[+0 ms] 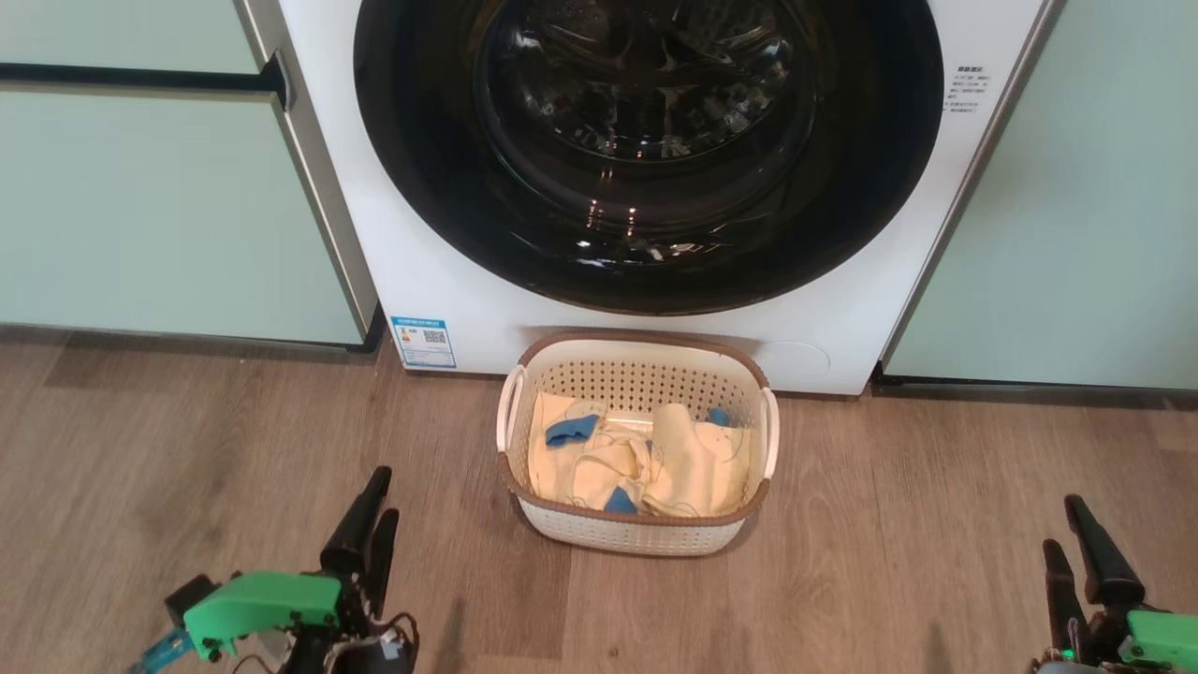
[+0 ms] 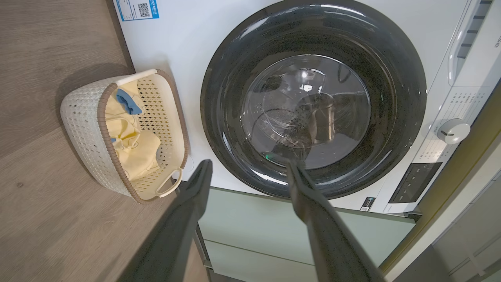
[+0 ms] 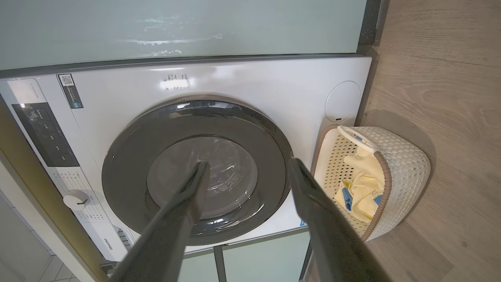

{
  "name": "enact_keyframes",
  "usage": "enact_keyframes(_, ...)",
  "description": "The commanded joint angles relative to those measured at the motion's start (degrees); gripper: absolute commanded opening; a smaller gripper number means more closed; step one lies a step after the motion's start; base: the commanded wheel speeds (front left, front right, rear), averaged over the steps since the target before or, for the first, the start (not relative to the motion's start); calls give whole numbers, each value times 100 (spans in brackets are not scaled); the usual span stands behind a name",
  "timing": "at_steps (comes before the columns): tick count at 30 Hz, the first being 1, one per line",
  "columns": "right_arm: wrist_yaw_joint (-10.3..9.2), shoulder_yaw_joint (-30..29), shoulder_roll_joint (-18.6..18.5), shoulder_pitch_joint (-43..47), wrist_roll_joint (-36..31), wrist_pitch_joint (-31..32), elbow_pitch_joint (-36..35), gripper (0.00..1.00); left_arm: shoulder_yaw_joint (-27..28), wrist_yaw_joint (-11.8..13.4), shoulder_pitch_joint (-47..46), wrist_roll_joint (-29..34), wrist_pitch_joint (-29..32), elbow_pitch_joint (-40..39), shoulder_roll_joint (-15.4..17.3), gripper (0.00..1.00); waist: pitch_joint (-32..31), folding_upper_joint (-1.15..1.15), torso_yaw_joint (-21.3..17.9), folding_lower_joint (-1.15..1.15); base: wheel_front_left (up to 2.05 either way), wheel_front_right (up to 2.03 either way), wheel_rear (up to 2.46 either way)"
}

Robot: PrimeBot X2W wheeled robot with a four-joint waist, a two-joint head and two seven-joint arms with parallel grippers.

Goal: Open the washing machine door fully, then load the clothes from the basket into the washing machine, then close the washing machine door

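Left claw point(image 1: 384, 498): jaws wide apart, holding nothing; at 7 o'clock in the head view, over the floor point(image 1: 187, 440).
Right claw point(image 1: 1062, 522): wide apart too, empty; at 5 o'clock.
Basket point(image 1: 636, 538): on floor between the claws, toward 12 o'clock from them, just before the washer point(image 1: 468, 300).
Clothes point(image 1: 646, 463): heaped in basket.
Door point(image 1: 646, 140): shut, at 12 o'clock above basket.
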Motion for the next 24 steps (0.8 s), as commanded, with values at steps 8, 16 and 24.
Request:
enact_keyframes(8, -1, 150, -206, -421, -219, -214, -205, 100, -67, -17, -389, 291, -213, -218, 152, 100, -3, 0, 0, 0, 0, 0, 0)
enact_keyframes(16, -2, 391, -398, -529, -748, -471, -94, 100, -68, -19, -476, 1227, -361, -217, 216, 100, -4, 0, 1, 0, 0, 0, 0)
enact_keyframes(24, -2, 376, -468, -659, -1676, -610, 11, 100, -7, 44, -503, 2400, -479, -358, 167, 100, 0, 0, -7, 0, 0, 0, 0)
